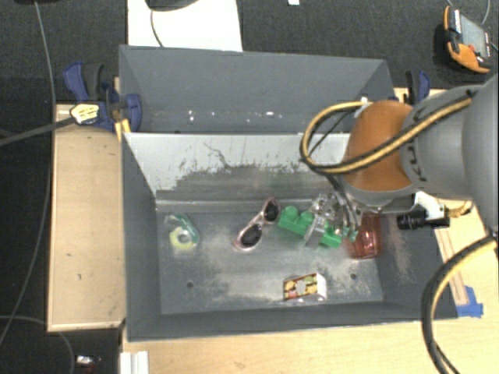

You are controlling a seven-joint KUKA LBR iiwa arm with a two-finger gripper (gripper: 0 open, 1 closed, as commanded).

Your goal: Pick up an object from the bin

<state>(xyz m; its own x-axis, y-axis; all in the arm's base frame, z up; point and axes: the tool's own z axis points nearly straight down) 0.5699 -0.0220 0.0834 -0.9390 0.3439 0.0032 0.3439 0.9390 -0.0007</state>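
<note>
Gripper (330, 223) low at 2 o'clock of bin (226, 275) floor, over right end of green plastic piece (293, 221). Spread or pressed together: cannot tell. Red translucent thing (366, 238) just beside gripper at 3 o'clock. Sunglasses (257, 226) near green piece at 9 o'clock.

Before you lift, check green piece sits square in gripper. Likely risk: red thing snagged too. Rise straight, clear of back wall at 12 o'clock. Small packet (304, 287) at 6 o'clock of green piece, well apart: ignore.

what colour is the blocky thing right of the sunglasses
The block is green, seen in the camera view.
</note>
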